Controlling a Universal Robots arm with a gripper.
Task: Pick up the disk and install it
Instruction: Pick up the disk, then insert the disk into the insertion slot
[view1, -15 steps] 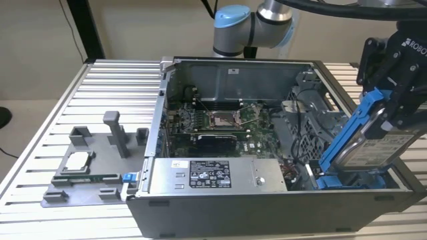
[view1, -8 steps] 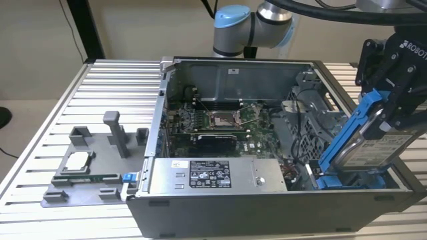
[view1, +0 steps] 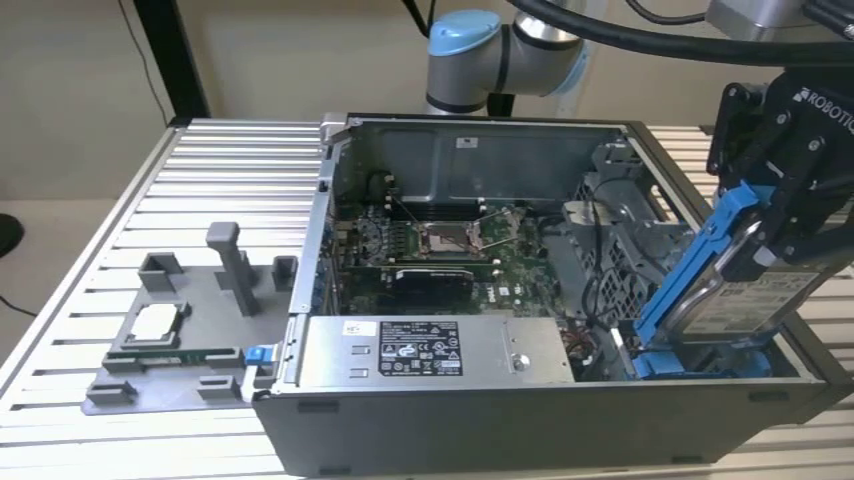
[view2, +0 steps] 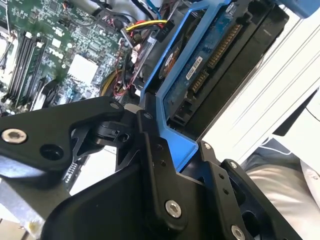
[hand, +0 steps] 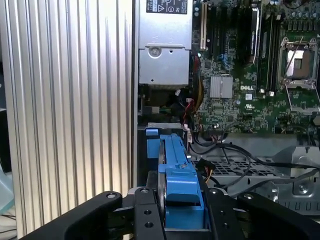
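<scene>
The disk (view1: 745, 300) is a silver-grey drive in a bright blue carrier frame. It stands tilted at the exterior view's right, over the front corner of the open computer case (view1: 534, 425). Its lower end sits down among the blue rails of the drive bay (view1: 694, 362). My black gripper (view1: 781, 235) is shut on its upper part. In the second wrist view the gripper (view2: 170, 145) clamps the blue frame, and the disk (view2: 210, 55) shows its connector edge. In the first wrist view the disk (hand: 175, 165) runs edge-on away from the gripper (hand: 182, 210) toward the bay.
Inside the case lie the motherboard (view1: 441, 250) and a grey power-supply box (view1: 434, 350) along the front wall, with loose cables (hand: 240, 155) near the bay. A grey fixture tray (view1: 174, 335) with upright posts sits on the ribbed table (view1: 80, 250) at the exterior view's left.
</scene>
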